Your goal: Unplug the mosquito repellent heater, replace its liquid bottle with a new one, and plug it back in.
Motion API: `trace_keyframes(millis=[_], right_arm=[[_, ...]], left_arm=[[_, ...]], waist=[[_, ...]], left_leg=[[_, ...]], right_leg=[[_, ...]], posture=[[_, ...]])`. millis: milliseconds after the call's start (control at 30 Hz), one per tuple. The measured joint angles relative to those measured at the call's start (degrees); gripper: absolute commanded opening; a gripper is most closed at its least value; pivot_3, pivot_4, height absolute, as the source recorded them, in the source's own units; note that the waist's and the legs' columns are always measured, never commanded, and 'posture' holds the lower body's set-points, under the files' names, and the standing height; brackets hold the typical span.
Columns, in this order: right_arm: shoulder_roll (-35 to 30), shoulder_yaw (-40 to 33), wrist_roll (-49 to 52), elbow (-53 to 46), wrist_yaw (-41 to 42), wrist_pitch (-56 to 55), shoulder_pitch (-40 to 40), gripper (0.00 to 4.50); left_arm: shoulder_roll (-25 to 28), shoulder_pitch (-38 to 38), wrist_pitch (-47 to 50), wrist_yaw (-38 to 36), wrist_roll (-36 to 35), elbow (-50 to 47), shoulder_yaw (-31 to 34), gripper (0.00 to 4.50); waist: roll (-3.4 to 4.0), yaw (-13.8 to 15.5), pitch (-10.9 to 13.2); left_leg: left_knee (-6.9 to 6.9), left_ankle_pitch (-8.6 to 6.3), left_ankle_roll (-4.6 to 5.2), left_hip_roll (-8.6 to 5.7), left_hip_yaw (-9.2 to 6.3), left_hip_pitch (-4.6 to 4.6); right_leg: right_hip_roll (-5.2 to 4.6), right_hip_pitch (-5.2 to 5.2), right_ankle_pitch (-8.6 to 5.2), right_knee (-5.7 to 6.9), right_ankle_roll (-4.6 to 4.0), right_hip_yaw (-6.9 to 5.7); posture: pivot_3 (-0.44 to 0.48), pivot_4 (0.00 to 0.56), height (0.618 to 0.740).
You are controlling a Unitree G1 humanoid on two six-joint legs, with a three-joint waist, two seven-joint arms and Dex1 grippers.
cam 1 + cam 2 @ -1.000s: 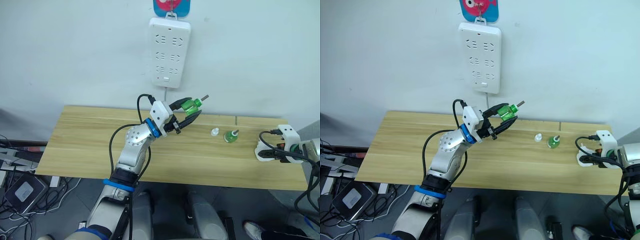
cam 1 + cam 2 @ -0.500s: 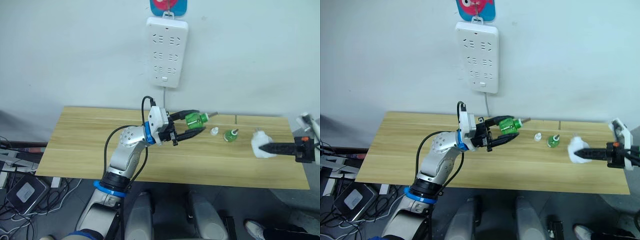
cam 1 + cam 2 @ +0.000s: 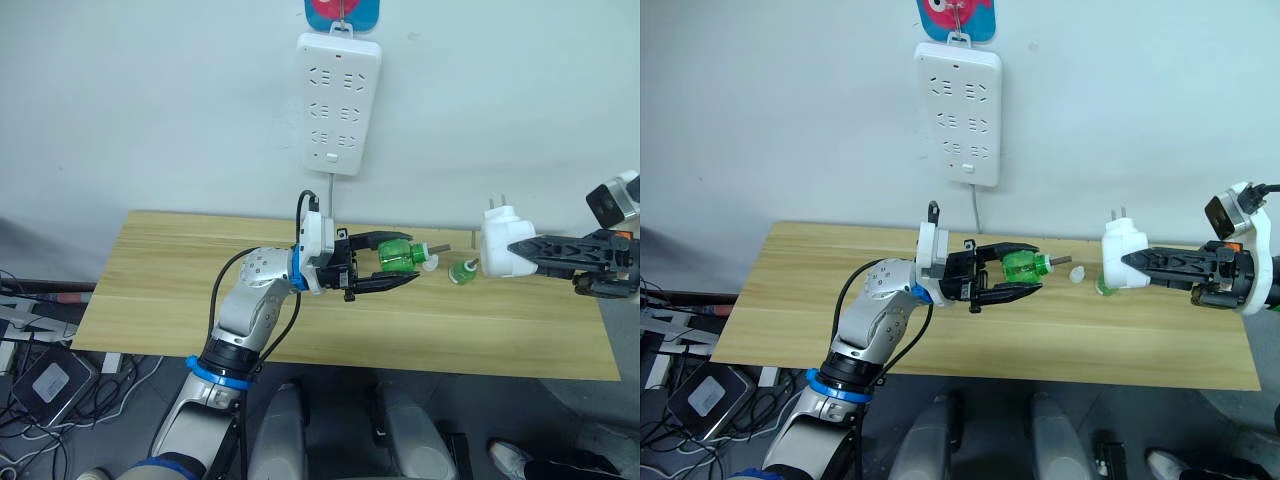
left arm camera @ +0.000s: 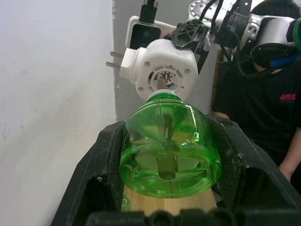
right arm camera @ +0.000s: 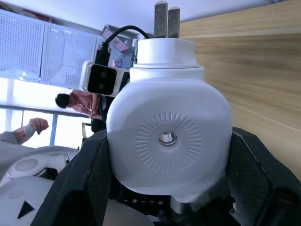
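Grasping the green bottle (image 3: pixel 397 256), the left gripper (image 3: pixel 400 268) faces the right gripper (image 3: pixel 520 258) clenching the unplugged heater (image 3: pixel 498 250); insertion and replugging probably remain.

A long wooden table (image 3: pixel 150 290) stands against the pale wall. Somewhat right of its middle lie a small white cap (image 3: pixel 430 263) and, just beside it, a green bottle (image 3: pixel 462 271) standing upright; the two are apart, not touching.
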Motion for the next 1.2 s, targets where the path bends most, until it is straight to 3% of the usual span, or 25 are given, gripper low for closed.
trace_keyframes(millis=[1200], right_arm=[[0.9, 5.7, 2.7, -7.1, -0.8, -6.0, -1.8, 2.97]], left_arm=[[-2.6, -1.0, -1.6, -1.1, 1.9, 1.3, -1.6, 2.27]], waist=[[0.01, 0.1, 0.0]], left_leg=[[0.01, 0.00, 0.00, 0.08, -0.01, 0.00]], right_leg=[[0.09, -0.04, -0.08, -0.03, 0.14, 0.01]], posture=[[-0.104, 0.317, 0.740]])
